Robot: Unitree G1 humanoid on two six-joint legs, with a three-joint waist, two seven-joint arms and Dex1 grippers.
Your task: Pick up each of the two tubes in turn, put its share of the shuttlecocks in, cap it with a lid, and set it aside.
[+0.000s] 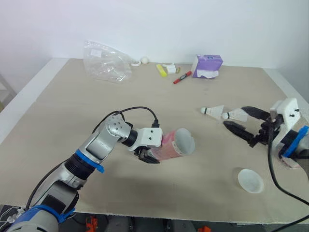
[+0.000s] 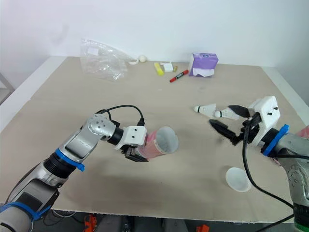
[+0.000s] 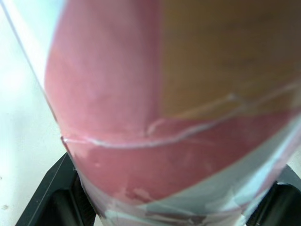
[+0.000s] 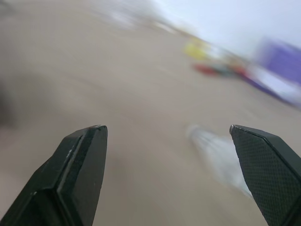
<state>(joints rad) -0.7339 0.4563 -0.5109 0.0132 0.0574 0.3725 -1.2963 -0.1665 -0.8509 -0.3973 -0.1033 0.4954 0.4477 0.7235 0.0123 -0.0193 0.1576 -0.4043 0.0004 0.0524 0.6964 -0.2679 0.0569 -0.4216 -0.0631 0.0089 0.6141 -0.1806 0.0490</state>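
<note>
My left gripper [image 1: 149, 155] is shut on a clear tube with a pink label [image 1: 171, 145], held lying over the table with its open mouth toward the right. In the left wrist view the tube [image 3: 155, 117] sits between the black fingers. Two white shuttlecocks [image 1: 213, 110] [image 1: 238, 115] lie on the table at the right. My right gripper [image 1: 235, 118] is open, its fingertips well above the table, not yet around the nearer shuttlecock. The right wrist view has that shuttlecock [image 4: 218, 157] ahead, between the spread fingers [image 4: 82, 165]. A white lid [image 1: 250, 181] lies near the front right edge.
Along the far edge lie a crumpled clear plastic bag [image 1: 106, 62], a small white ball [image 1: 144, 60], a yellow item [image 1: 161, 70], a red marker [image 1: 182, 77] and a purple tissue box [image 1: 207, 66]. Something pink [image 2: 304, 131] shows at the right edge.
</note>
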